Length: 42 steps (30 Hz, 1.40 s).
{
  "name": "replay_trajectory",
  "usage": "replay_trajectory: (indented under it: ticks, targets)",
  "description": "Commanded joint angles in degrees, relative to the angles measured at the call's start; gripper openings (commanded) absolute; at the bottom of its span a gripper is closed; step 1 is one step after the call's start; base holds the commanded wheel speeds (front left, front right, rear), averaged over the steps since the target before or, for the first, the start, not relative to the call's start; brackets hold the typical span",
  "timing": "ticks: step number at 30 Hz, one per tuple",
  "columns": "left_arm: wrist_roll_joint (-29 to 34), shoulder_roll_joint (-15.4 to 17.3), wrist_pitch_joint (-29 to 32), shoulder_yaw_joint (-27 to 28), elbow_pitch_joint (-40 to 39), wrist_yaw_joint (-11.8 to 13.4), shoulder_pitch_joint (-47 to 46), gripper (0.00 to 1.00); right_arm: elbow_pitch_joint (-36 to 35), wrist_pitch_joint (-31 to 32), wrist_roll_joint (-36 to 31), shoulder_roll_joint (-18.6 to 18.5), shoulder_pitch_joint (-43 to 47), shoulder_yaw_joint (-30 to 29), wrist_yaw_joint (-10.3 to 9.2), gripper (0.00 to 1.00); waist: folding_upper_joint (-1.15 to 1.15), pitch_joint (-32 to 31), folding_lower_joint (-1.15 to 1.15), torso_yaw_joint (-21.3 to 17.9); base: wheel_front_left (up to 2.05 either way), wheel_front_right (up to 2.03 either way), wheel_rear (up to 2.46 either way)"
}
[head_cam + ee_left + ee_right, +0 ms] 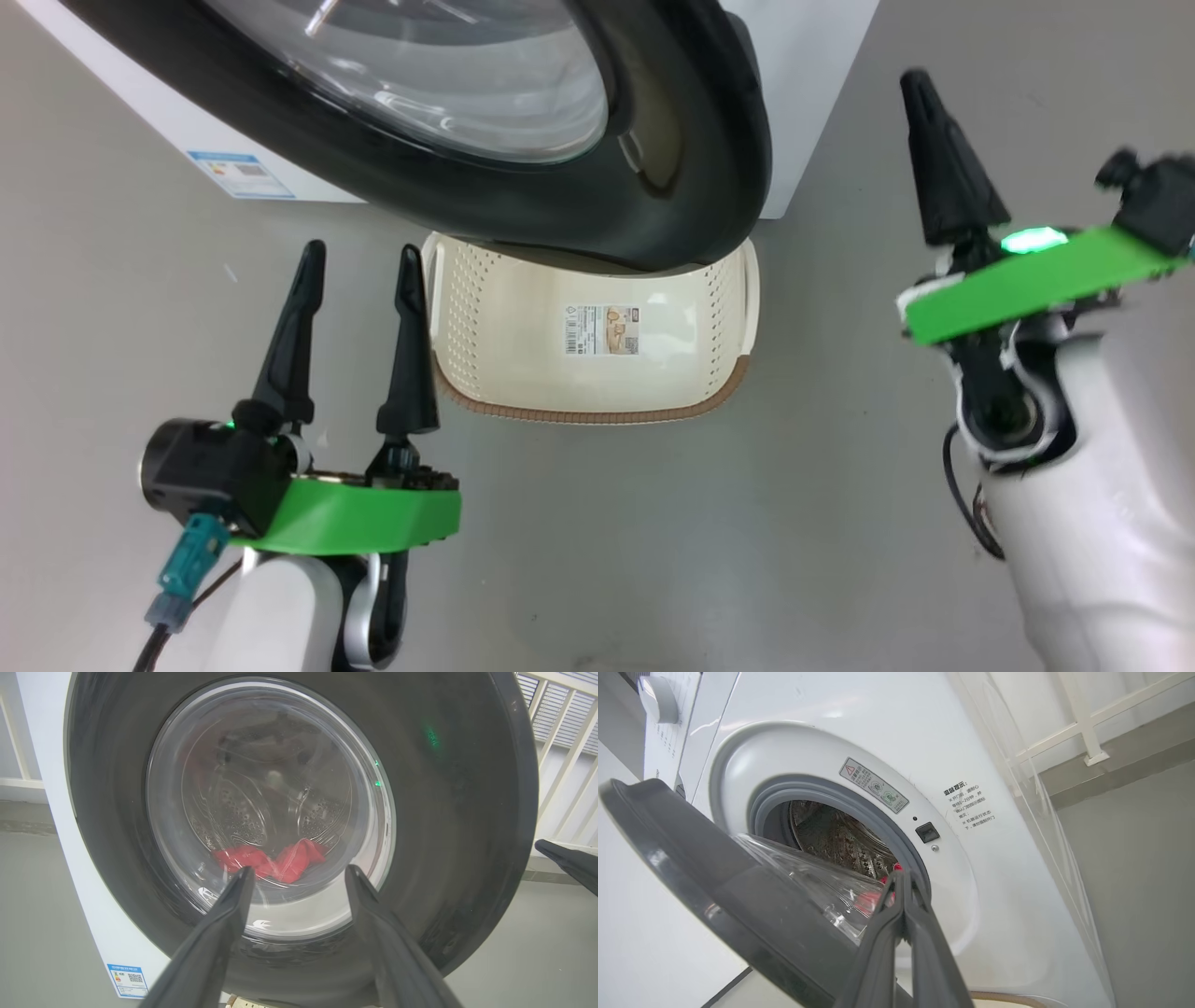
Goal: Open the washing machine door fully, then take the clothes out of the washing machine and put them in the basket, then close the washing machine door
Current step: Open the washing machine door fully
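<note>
Two hands in frame, neither gripping anything.

Right hand point(917, 86): fingers pressed flat together, tips in free air above the floor point(653, 541), well to the right of the washing machine door point(695, 140). Its wrist view sights along the joined fingers at the drum opening, past the inner edge of the door's glass bowl.

Left hand point(362, 250): fingers spread wide, pointing at the door's outer face. In the head view its right finger sits just beside the left handle of the basket point(597, 413); touching or not, cannot tell.

Door: partly open, swung out from the washing machine point(812, 75), black rim hanging over the basket's far edge in the head view.

Clothes point(280, 858): red, lying low in the steel drum point(831, 835), seen through the door glass from the left wrist. From the right wrist a bit of red shows at the lower lip of the grey-blue gasket point(822, 788).

Basket: on the floor directly in front of the machine, under the door, label sticker point(602, 329) visible on its inside.

Blue label point(241, 175) at the machine's lower front corner.
</note>
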Motion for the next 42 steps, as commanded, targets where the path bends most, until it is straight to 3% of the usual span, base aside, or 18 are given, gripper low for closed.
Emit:
replay_trajectory:
  ticks: [1, 7, 17, 29, 42]
  targets:
    - [-0.1, 1.0, -0.3, 1.4, -1.7, 0.3, 0.5, 1.00, -0.9, 2.0, 3.9, 0.5, -2.1, 0.7, 0.26, 0.00, 0.00, 0.2, 0.00, 0.4, 0.00, 0.00, 0.00]
    - [-0.1, 1.0, -0.3, 0.7, -1.7, 0.5, 0.2, 1.00, 2.5, 12.3, 20.8, 0.5, -7.5, -0.8, 0.26, 0.00, 0.00, 1.2, 0.00, 1.4, 0.00, 0.00, 0.00]
    - [-0.5, 1.0, -0.3, -0.6, -1.3, 0.7, -0.8, 1.00, 12.6, 30.6, 41.1, 0.5, -16.7, -2.2, 0.26, 0.00, 0.00, 2.7, 0.00, 2.5, 0.00, 0.00, 0.00]
    - [-0.7, 1.0, -0.3, -1.3, -0.6, 0.7, -0.9, 1.00, 21.0, 39.7, 48.1, 0.5, -22.8, -1.3, 0.26, 0.00, 0.00, 2.6, 0.00, 3.6, 0.00, 0.00, 0.00]
    - [-0.7, 1.0, -0.3, -1.3, 0.3, 1.0, -1.1, 1.00, 17.3, 43.2, 49.0, 0.3, -19.2, 2.7, 0.26, 0.00, 0.00, 1.5, 0.00, 3.2, 0.00, 0.00, 0.00]
